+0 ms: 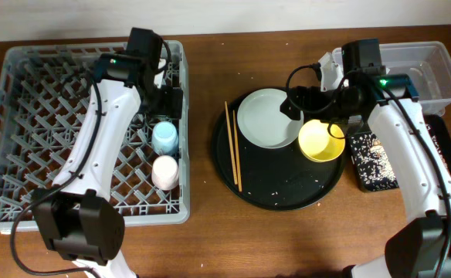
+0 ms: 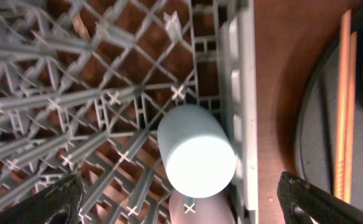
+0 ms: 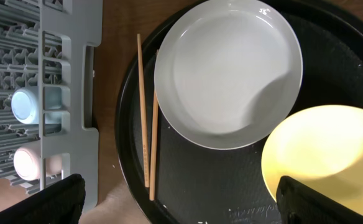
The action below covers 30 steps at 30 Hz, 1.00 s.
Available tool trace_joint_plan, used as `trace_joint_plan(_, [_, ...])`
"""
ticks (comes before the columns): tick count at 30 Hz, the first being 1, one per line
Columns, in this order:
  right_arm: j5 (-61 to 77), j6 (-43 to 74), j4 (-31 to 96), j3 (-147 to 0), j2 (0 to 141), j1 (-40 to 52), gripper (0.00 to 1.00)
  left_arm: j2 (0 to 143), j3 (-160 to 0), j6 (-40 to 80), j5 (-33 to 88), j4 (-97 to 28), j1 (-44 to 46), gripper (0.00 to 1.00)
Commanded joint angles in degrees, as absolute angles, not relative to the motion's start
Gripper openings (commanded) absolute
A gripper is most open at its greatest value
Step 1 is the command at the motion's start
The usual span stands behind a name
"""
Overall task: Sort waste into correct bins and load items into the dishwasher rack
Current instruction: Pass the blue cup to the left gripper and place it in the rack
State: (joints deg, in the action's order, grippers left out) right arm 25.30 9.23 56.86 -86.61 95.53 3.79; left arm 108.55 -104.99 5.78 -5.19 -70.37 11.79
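Observation:
The grey dishwasher rack (image 1: 25,154) stands at the left. The blue cup (image 1: 164,137) and the pink cup (image 1: 165,171) sit upside down in it by its right wall. My left gripper (image 1: 171,104) is open and empty just above the blue cup (image 2: 197,149); the pink cup (image 2: 200,213) shows below it. The pale plate (image 1: 268,117), yellow bowl (image 1: 321,141) and chopsticks (image 1: 233,147) lie on the round black tray (image 1: 279,193). My right gripper (image 1: 293,102) is open and empty above the plate (image 3: 228,68), bowl (image 3: 321,162) and chopsticks (image 3: 144,112).
The clear tub (image 1: 434,69) stands at the back right. The shallow black rectangular tray (image 1: 374,158), speckled with white grains, lies beside the bowl. The rack's wall (image 3: 63,62) lies close to the round tray's left rim.

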Motion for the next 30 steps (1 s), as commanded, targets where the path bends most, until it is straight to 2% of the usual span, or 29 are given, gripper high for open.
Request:
trace_joint_plan(1, [24.8, 9.17, 56.82, -86.74, 95.24, 4.14, 0.99, 108.4, -106.8, 5.5, -5.41, -70.83, 11.73, 0.99])
trace_joint_plan(6, [23.9, 6.26, 57.87, -86.74, 95.24, 4.14, 0.99, 108.42, -106.8, 5.5, -5.43, -70.81, 11.75, 0.99])
trace_joint_plan(30, [21.78, 6.24, 62.57, -86.74, 95.24, 4.16, 0.99, 108.42, -106.8, 5.5, -5.43, -70.83, 11.99, 0.99])
